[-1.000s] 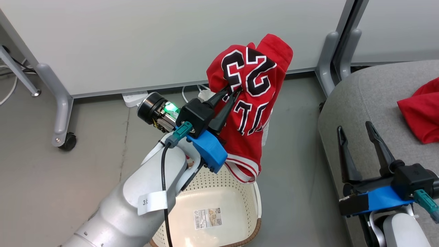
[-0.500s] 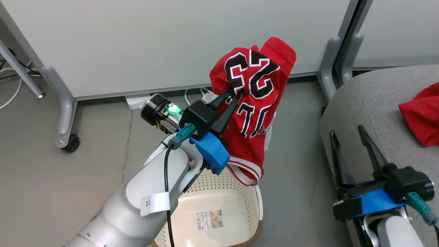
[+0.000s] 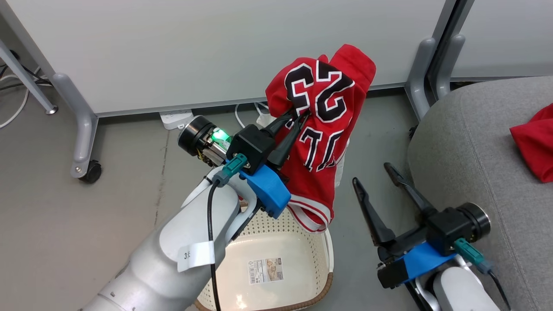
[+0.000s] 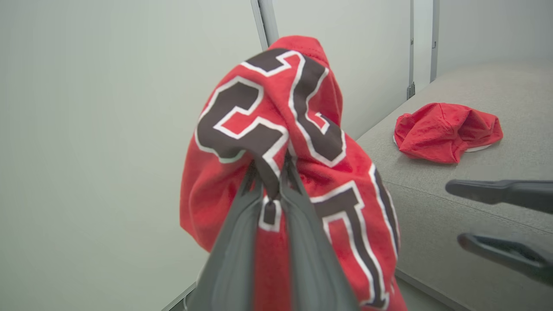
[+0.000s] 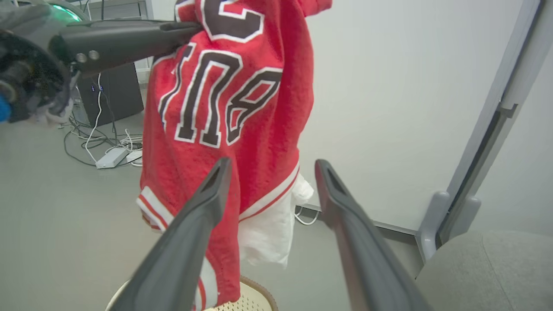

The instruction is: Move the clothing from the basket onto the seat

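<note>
A red jersey (image 3: 322, 129) with the number 23 hangs in the air above the basket (image 3: 302, 246). My left gripper (image 3: 301, 115) is shut on a fold of it, also seen up close in the left wrist view (image 4: 270, 166). The cream basket holds nothing but its label. My right gripper (image 3: 372, 173) stands open over the floor between the jersey's hem and the grey seat (image 3: 466, 138), its fingers pointing at the jersey (image 5: 224, 95). A plain red garment (image 3: 533, 147) lies on the seat (image 4: 497, 95).
White partition panels stand behind, on grey feet with a caster (image 3: 88, 170) at the left and two posts (image 3: 425, 77) by the seat's corner. A power strip (image 3: 175, 119) and cables lie on the floor at the wall.
My right gripper has swung left, off the seat's edge and towards the hanging jersey, still open. The left gripper holds the jersey nearly still. The camera has shifted slightly.
</note>
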Motion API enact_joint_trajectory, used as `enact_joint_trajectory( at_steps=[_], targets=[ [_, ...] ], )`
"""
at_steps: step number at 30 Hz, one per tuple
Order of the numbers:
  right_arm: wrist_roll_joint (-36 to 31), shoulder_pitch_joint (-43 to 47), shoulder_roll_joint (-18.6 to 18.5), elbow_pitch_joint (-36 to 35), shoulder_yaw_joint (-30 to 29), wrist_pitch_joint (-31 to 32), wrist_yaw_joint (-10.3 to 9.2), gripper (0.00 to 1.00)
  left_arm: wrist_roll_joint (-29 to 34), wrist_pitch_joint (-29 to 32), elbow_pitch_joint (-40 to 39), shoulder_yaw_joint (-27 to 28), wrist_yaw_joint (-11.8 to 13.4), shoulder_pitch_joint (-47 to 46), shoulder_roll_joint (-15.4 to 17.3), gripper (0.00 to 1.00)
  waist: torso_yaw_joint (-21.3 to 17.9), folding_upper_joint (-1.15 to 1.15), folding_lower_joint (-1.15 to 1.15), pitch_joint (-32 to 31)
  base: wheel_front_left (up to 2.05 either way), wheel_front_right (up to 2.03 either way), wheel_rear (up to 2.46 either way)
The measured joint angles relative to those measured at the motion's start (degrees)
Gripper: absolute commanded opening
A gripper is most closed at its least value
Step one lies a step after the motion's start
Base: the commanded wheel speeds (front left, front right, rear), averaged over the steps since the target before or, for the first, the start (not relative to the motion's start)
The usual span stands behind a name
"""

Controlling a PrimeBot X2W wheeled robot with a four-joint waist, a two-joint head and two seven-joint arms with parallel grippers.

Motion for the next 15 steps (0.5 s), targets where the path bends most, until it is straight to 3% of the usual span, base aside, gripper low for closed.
enact_joint_trajectory(
  at_steps=[8,15],
  targets=[
    [0.89,-6.18,-1.19,4.42,7.69,0.0,0.0,1.0,0.49,0.0,-0.12,0.24,-0.41,-0.48,-0.51,0.0,0.77,0.0,0.0,1.21,0.0,0.0,0.0],
    [1.02,-11.84,-0.88,8.39,10.74,0.0,0.0,1.0,1.03,0.0,-0.16,0.35,-0.51,-1.05,-1.07,0.0,1.31,0.0,0.0,2.41,0.0,0.0,0.0]
  ],
)
